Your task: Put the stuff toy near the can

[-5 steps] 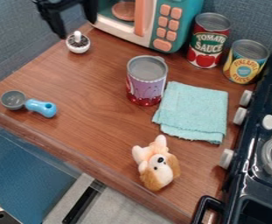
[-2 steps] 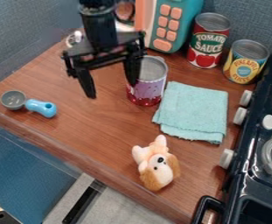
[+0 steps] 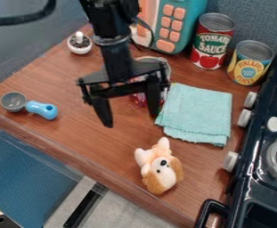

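Note:
The black gripper [image 3: 131, 120] hangs above the middle of the counter, its two fingers spread wide with nothing between them. Below it, toward the counter's front edge, the white and tan stuffed dog [image 3: 159, 167] lies on the wood. A purple and red can [image 3: 139, 99] stands behind the gripper, largely hidden by it. The tomato sauce can [image 3: 212, 41] and the yellow pineapple can [image 3: 250, 63] stand at the back right.
A folded teal cloth [image 3: 197, 113] lies right of the purple can. The stove [image 3: 259, 178] borders the right side, and a toy microwave [image 3: 177, 26] stands at the back. A blue-handled scoop [image 3: 42, 109] and small white toy mushroom are at left.
From the top left, the gripper has come down and to the right across the counter, now in front of the purple can. The stuffed dog and the cans have kept their places.

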Tool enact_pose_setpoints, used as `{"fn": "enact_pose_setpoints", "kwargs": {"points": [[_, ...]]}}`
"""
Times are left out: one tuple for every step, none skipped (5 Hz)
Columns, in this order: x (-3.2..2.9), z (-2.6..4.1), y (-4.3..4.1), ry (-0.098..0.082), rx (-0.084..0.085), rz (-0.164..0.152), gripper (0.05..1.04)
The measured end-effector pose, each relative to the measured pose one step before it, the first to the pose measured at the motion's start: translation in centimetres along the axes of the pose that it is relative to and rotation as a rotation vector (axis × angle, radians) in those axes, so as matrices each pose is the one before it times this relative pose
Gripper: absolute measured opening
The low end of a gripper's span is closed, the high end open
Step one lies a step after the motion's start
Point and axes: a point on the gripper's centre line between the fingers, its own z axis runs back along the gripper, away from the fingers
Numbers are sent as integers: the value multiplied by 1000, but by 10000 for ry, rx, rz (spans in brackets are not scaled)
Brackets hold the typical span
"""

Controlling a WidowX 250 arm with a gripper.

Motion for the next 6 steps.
{"fn": "enact_pose_setpoints", "kwargs": {"points": [[-513,-1815,-1242,862,-207,-816,999],[-168,-1123,-641,242,105,-394,999],[-1066,-1915,-925,290,503,-553,999],[-229,-898,-189,275,-30,-99,999],[-175,-1084,-54,421,-109,-157,999],[517,-705,621,-285,258,202,999]]}}
